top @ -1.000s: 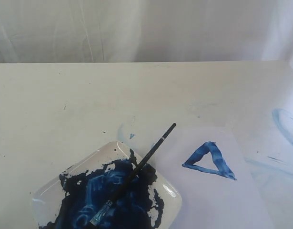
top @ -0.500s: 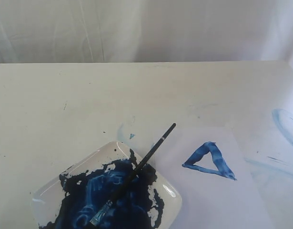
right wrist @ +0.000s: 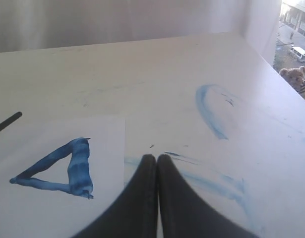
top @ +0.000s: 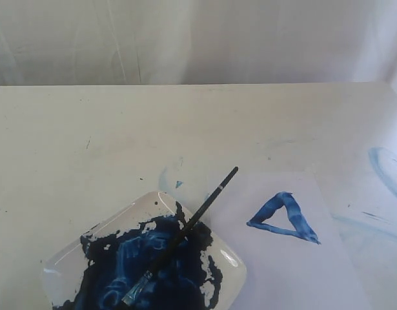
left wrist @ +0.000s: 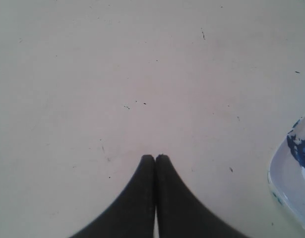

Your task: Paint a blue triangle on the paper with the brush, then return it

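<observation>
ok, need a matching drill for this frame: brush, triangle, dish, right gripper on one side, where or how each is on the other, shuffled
1 brush
2 blue triangle
3 dish
4 right gripper

A painted on the paper
B shut, holding nothing
C lying across the dish, bristles inside it
D left of the paper in the exterior view, mostly dark blue inside

Pairs: 1-C, 2-A, 3-D, 4-B
</observation>
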You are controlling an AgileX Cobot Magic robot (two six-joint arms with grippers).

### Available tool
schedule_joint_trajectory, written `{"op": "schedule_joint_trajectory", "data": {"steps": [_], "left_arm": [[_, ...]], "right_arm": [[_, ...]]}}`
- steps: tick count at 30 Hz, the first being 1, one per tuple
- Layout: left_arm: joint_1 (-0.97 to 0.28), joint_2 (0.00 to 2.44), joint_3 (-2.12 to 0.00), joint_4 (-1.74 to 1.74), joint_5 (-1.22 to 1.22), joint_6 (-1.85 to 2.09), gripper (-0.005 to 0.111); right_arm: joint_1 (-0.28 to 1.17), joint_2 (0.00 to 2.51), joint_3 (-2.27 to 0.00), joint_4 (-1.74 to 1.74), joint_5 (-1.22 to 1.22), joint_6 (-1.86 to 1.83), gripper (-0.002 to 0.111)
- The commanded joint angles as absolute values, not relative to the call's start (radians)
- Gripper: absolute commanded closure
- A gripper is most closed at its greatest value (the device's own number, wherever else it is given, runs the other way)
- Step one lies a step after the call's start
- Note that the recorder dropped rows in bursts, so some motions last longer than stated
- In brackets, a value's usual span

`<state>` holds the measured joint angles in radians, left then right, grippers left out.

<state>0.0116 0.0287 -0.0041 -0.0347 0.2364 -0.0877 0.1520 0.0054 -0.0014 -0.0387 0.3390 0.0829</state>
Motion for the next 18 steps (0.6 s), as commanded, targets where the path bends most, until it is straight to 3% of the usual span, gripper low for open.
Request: {"op": "schedule_joint_trajectory", "data": {"steps": [1, 18], "left_arm": [[0.008, 0.024, 0.000, -0.044, 0.241, -0.086, 0.107], [0.008, 0.024, 0.000, -0.044, 0.241, -0.086, 0.107]], "right_arm": [[0.119, 0.000, 0.000, -0.039, 0.335, 0.085, 0.108], [0.099, 0.000, 0.000, -0.037, 0.337, 0.085, 0.108]]}}
